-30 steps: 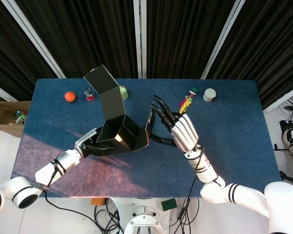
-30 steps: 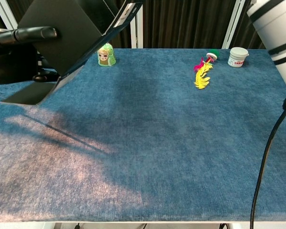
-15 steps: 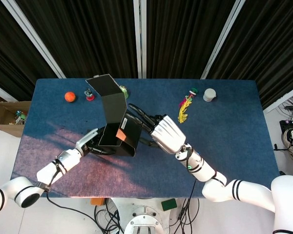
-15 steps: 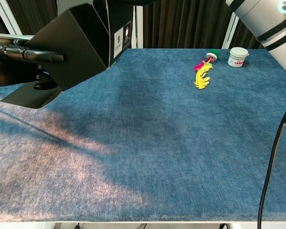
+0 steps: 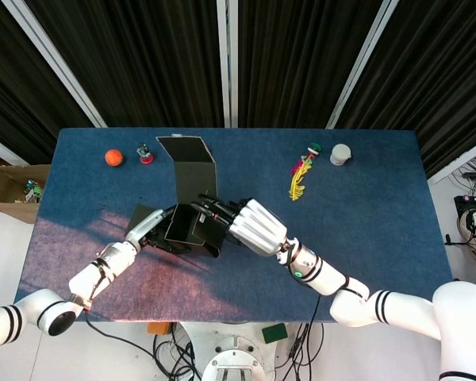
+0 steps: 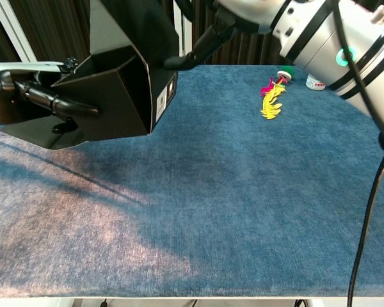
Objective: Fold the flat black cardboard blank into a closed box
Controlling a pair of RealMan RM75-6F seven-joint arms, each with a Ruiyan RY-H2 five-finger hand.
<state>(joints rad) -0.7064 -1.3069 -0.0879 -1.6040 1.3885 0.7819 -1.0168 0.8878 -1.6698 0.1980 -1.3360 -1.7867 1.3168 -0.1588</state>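
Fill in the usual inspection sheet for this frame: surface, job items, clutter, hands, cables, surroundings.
Surface: blue cloth table, with a pinkish light patch at its front left.
Job items: black box partly folded, held above the table, long flap open toward the back.
Clutter: orange ball, small figure, yellow-pink feather toy, white jar, all along the back edge.
Hands: left hand grips the box's left side; right hand has its fingers on the box's right side.
Cables: black cable hangs at the right arm; more lie under the table front.
Surroundings: black curtains with white posts; cardboard carton on the floor at left.
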